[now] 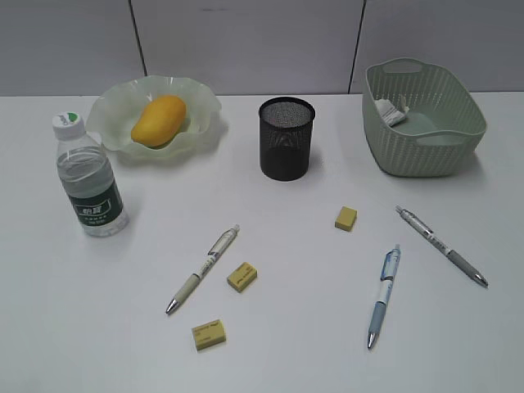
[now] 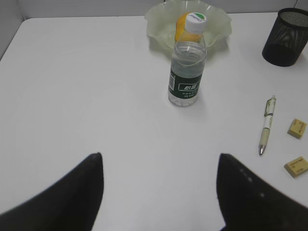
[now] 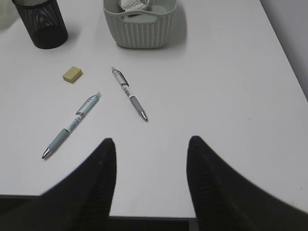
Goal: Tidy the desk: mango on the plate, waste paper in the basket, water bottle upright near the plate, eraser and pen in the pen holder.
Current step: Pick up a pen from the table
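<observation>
Near the desk edge, both tools gape.

office-like desk setting, plain white desk against grey panelled partition wall, black mesh pen holder, scattered ballpoint pens, yellow erasers, small green basket

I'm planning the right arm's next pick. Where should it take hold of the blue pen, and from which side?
Probably from above, pincer across the blue pen at mid-barrel. It lies flat on the desk, its length running toward and away from the camera, with clear space on both sides.
</observation>
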{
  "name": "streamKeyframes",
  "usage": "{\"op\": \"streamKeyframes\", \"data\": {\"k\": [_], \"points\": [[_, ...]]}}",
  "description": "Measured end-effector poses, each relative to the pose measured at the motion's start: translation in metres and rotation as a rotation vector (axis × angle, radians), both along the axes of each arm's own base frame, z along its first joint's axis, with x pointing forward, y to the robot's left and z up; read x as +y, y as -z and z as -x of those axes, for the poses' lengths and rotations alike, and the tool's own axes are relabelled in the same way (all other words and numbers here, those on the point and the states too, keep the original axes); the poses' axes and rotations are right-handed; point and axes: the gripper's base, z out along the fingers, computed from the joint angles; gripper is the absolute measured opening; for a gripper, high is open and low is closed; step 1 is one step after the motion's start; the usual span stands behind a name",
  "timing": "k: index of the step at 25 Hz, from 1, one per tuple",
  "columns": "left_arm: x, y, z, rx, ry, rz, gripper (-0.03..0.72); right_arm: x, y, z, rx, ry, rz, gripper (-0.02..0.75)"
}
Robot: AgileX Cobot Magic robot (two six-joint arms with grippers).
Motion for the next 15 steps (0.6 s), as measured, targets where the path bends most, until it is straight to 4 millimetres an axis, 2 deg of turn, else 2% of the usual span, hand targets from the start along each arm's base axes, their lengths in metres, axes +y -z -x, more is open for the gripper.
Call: {"op": "streamKeyframes", "data": {"k": [15], "points": [[0.0, 0.0, 0.0, 0.001, -0.003, 0.006, 0.509, 0.0, 0.0, 0.0, 0.0, 0.0, 0.0, 0.386]]}}
